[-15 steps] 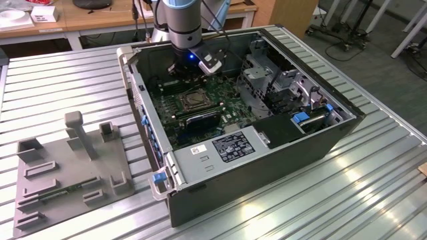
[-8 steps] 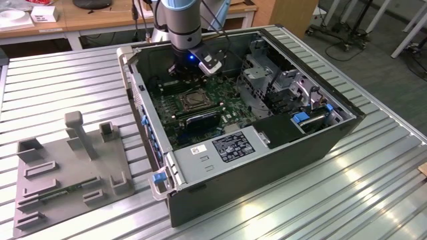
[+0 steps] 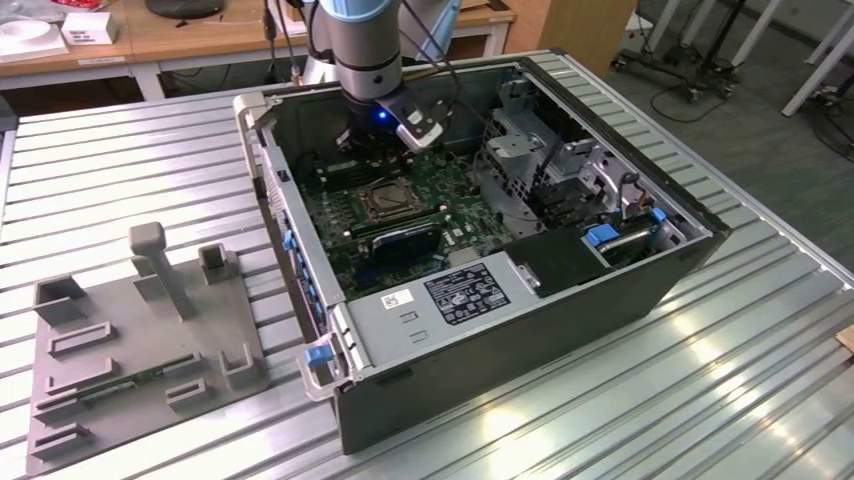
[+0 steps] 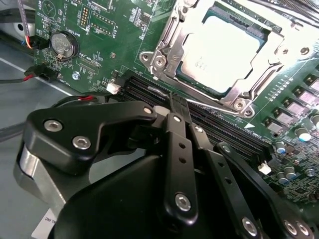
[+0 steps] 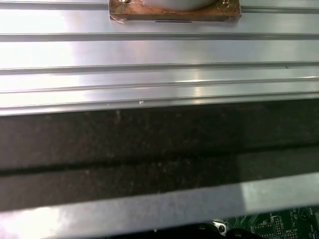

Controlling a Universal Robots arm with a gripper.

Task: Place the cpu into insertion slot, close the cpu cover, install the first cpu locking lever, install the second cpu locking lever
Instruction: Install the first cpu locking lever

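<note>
The cpu lies pale and square in its socket on the green motherboard. The cpu cover, a silvery frame, lies flat around it. My gripper hovers just off one edge of the socket, over the black memory slots, with its black fingers pressed together and nothing between them. In the exterior view the socket sits mid-board in the open computer case, and my gripper hangs just behind it.
A grey metal box with a white label and a drive cage crowd the case. A grey fixture plate lies on the slatted table at the exterior view's left. A coin battery sits on the board.
</note>
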